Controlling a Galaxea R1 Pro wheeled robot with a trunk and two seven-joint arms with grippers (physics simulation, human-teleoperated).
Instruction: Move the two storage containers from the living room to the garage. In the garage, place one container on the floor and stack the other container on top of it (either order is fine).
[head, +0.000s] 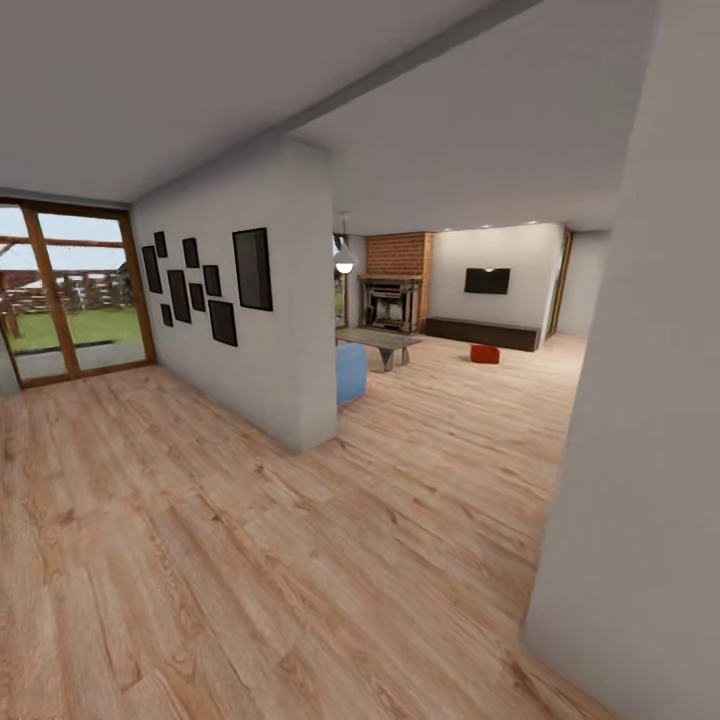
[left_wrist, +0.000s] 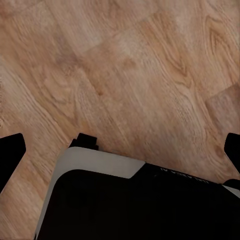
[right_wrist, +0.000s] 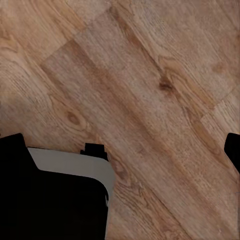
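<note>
Storage container (head: 485, 353): one orange-red box sits on the light wood plank floor (head: 250, 560) of the living room, far ahead in the head view, just in front of the long dark low cabinet (head: 482, 332) beneath the wall TV (head: 487, 281). It rests upright, its long axis running roughly across the view, parallel to the cabinet; at this range its open top and finer details cannot be resolved. A second container cannot be made out.

Surroundings: red-brick fireplace (head: 396, 283) left of the TV; grey coffee table (head: 380, 343) in front of it; blue sofa (head: 350, 372) end partly hidden behind a white partition wall (head: 270, 350) carrying dark picture frames (head: 205, 280). A glazed door (head: 70, 300) at far left gives onto a lawn. A white wall (head: 640, 400) stands close at right.

Left gripper (left_wrist: 124, 150): directed downward at the plank floor, with the robot's dark, white-edged base (left_wrist: 135, 200) below it. Dark fingertips (left_wrist: 11, 152) appear at opposite frame edges, spread wide, nothing between them.

Right gripper (right_wrist: 125, 152): same downward pose over the planks, beside the base (right_wrist: 55, 200). Fingertips (right_wrist: 12, 147) likewise set wide apart and empty
</note>
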